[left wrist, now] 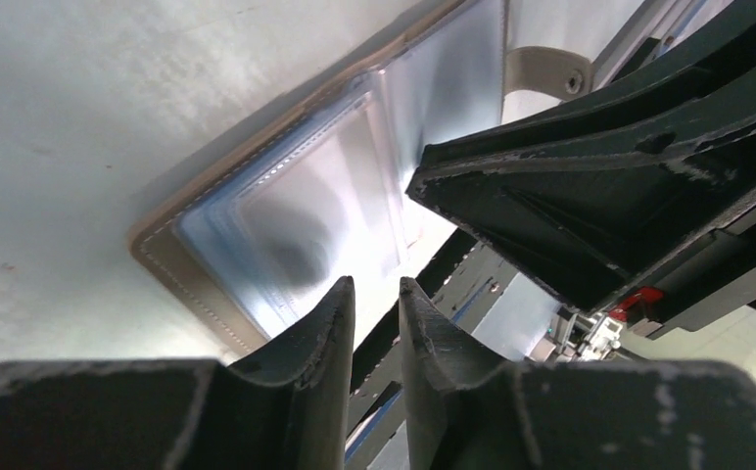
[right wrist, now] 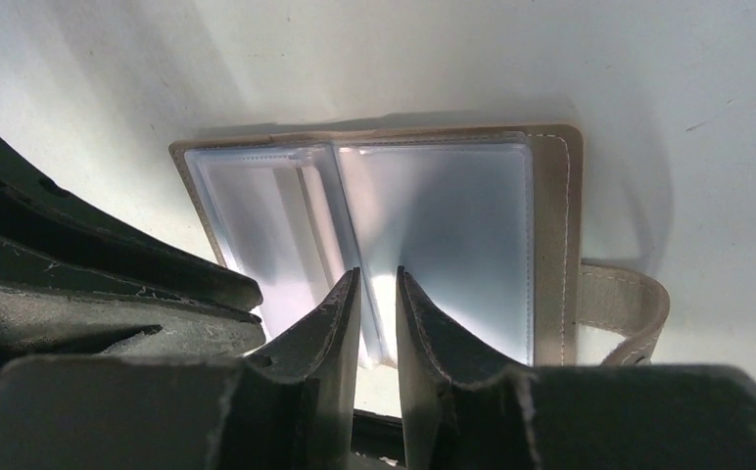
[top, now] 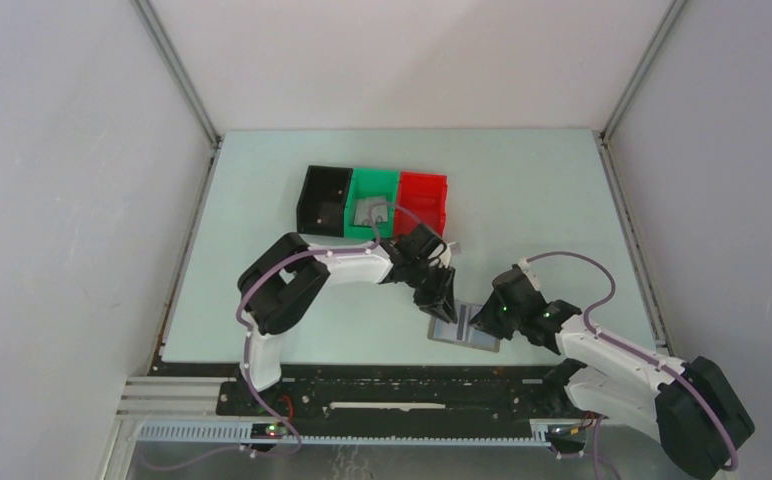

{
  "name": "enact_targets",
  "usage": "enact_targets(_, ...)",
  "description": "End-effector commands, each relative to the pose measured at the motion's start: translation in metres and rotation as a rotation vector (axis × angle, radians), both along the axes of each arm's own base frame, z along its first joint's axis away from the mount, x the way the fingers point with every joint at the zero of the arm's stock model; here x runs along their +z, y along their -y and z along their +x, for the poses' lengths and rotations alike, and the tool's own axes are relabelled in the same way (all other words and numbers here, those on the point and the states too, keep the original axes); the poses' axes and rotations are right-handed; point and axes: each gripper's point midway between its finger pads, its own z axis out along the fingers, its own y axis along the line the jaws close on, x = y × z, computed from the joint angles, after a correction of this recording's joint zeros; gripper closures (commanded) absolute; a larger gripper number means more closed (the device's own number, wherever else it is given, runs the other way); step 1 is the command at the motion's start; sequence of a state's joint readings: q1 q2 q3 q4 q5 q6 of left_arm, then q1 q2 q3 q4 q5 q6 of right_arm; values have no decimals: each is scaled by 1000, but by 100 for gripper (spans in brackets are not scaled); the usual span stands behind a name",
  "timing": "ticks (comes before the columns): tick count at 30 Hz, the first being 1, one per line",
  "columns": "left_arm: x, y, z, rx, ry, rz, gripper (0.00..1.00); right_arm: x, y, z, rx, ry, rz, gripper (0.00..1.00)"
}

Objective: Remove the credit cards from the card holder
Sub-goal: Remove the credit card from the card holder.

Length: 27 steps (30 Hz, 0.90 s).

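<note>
The card holder lies unfolded on the table near the front edge, with its clear blue-grey pockets facing up and its tab at one side. My left gripper hangs over its left half, and the jaws stand slightly apart with nothing between them. My right gripper is over the middle fold, its jaws also a narrow gap apart and empty. I see no credit cards in the pockets. A flat grey piece lies in the green bin.
Three bins stand in a row at mid table: black, green and red. The table's front edge and a metal rail run just below the holder. The two grippers are close together, with the right fingers reaching into the left wrist view.
</note>
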State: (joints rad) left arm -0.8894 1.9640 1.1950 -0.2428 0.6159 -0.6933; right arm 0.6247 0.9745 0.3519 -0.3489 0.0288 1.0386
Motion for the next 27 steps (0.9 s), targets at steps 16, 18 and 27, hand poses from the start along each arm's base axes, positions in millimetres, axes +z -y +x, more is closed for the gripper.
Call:
enact_targets(16,-7,3,7,31,40,32,71,20,-17,4,21,105,145,71)
enact_targets(18,-4,6,7,25,33,8,74,18,-20,3,36,93,151,71)
enact_targets(27,8,19,6,14,10,-65,79,9,-19,0,32,54,133,82)
